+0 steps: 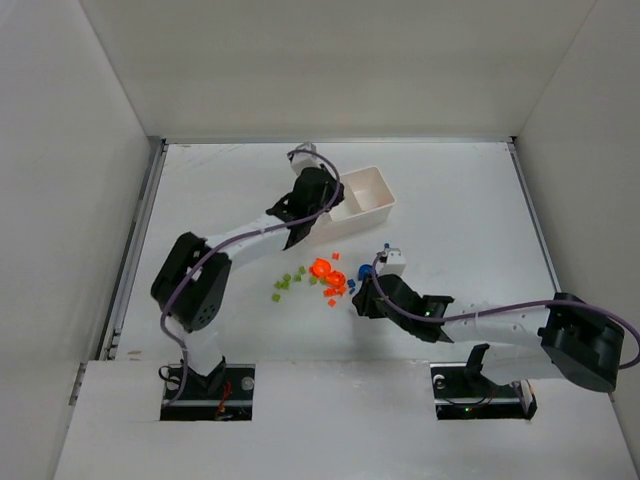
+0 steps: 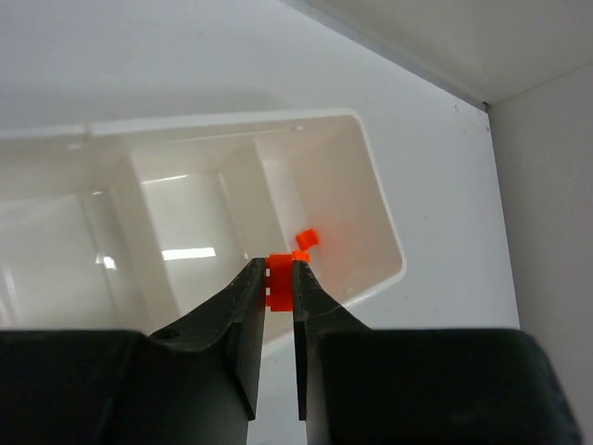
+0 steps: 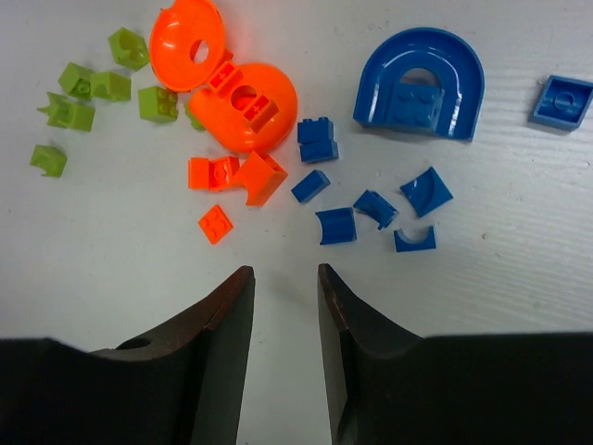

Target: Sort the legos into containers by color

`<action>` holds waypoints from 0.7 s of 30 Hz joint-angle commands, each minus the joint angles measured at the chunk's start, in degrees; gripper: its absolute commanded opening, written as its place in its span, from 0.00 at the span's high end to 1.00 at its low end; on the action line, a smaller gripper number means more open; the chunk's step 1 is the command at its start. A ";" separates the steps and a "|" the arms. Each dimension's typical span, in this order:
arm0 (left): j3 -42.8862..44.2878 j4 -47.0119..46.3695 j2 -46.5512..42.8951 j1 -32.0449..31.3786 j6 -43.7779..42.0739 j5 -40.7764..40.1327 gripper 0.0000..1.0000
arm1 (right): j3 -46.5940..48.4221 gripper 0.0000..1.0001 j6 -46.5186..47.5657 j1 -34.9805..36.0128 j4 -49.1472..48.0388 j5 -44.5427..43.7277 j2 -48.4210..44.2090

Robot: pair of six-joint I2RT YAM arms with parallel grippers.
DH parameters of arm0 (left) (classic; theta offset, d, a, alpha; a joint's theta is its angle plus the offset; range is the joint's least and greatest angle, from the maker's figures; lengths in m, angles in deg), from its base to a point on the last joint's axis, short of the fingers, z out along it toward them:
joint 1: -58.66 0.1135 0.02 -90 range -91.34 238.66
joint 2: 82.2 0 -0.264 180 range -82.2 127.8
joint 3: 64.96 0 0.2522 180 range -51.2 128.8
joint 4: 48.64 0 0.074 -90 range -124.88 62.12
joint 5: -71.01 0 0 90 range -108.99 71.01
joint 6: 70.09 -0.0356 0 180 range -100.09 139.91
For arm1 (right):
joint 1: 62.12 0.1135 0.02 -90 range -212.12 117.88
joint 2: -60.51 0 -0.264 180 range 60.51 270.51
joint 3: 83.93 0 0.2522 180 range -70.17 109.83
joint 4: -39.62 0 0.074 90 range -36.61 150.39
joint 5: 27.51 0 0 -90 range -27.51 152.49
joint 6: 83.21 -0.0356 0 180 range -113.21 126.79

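In the left wrist view my left gripper (image 2: 280, 271) is shut on a small orange brick (image 2: 281, 281), over the near wall of the white tray (image 2: 222, 121). One more orange brick (image 2: 308, 239) lies in the tray's right-hand compartment; the other two compartments look bare. My right gripper (image 3: 284, 273) is open, hovering over bare table just short of the loose legos. Ahead of it lie a flat orange plate (image 3: 215, 223), an orange dome (image 3: 243, 104), yellow-green bricks (image 3: 93, 88), small blue pieces (image 3: 336, 225) and a blue arch (image 3: 422, 79).
From above, the tray (image 1: 378, 186) sits at the back, right of centre, with the left arm (image 1: 305, 195) reaching over its left end. The lego pile (image 1: 325, 275) lies mid-table, just left of the right arm (image 1: 400, 298). White walls enclose the table.
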 commanded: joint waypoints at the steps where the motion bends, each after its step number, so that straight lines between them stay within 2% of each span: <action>1: 10.97 -2.92 8.01 0.56 -2.07 7.27 0.91 | -1.33 0.60 -2.89 0.64 -1.24 -2.18 -2.94; 8: 28.30 4.55 23.23 -0.23 -4.71 7.71 0.87 | -1.08 0.58 -2.81 0.55 -1.42 -1.91 -3.12; 11: 30.69 5.96 25.27 -0.41 -5.24 7.53 0.77 | 0.41 0.55 -2.19 0.46 -0.99 -2.00 -1.90; 12: 29.48 5.62 23.44 -0.41 -5.76 7.79 0.61 | 1.55 0.51 -2.19 0.37 -1.50 -1.65 -0.15; 14: 26.41 4.74 20.10 -0.32 -6.38 7.54 0.55 | 2.70 0.50 -1.93 0.37 -1.51 -1.65 1.96; 16: 21.76 2.81 15.80 0.38 -5.60 7.53 0.54 | 4.10 0.50 -1.75 0.37 -1.51 -1.39 4.08; 21: 4.09 -4.66 0.42 1.44 -3.75 5.34 0.59 | 7.89 0.50 -1.75 0.72 -1.86 -0.51 9.97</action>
